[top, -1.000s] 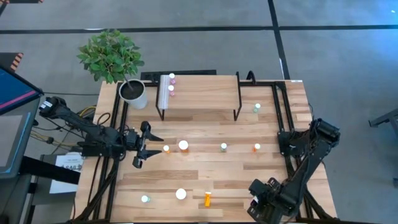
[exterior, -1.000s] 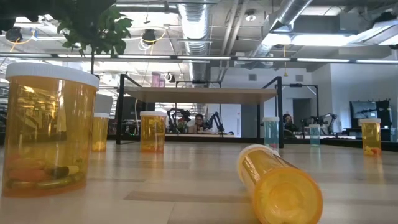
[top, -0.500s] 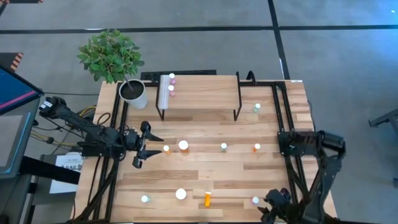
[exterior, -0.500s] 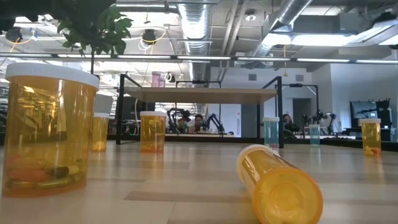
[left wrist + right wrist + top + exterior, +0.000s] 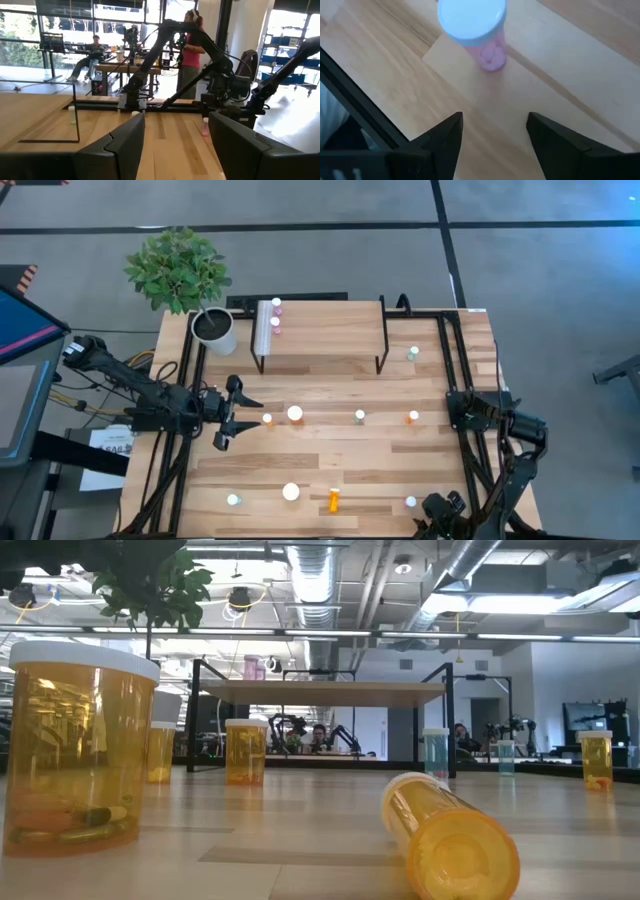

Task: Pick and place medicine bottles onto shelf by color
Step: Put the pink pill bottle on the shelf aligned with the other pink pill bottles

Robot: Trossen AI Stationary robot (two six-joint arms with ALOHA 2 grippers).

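1. Two pink bottles already stand on the shelf at its left end, seen from above; the shelf sits along the far edge of the worktop. Over the last second the right arm has swung back from the near right part of the worktop, and the right gripper now sits at the near right corner, just beside a pink bottle it had covered a second ago. That bottle is left standing, so the pick looks not yet made.
2. Same view: the left gripper has not moved and waits near the left edge, jaws apart and empty, next to a small orange bottle and a wide white-capped one. Teal bottles and other orange ones are scattered well apart across the worktop.
3. Low view: nothing has shifted. A large orange bottle stands close, another orange bottle lies on its side, and the shelf stands behind on black legs.
4. Left wrist view: the left gripper is wide and holds nothing.
5. Right wrist view: the right gripper is wide and empty, and the pink bottle, translucent with a pale cap, stands upright ahead of the fingers, apart from them.
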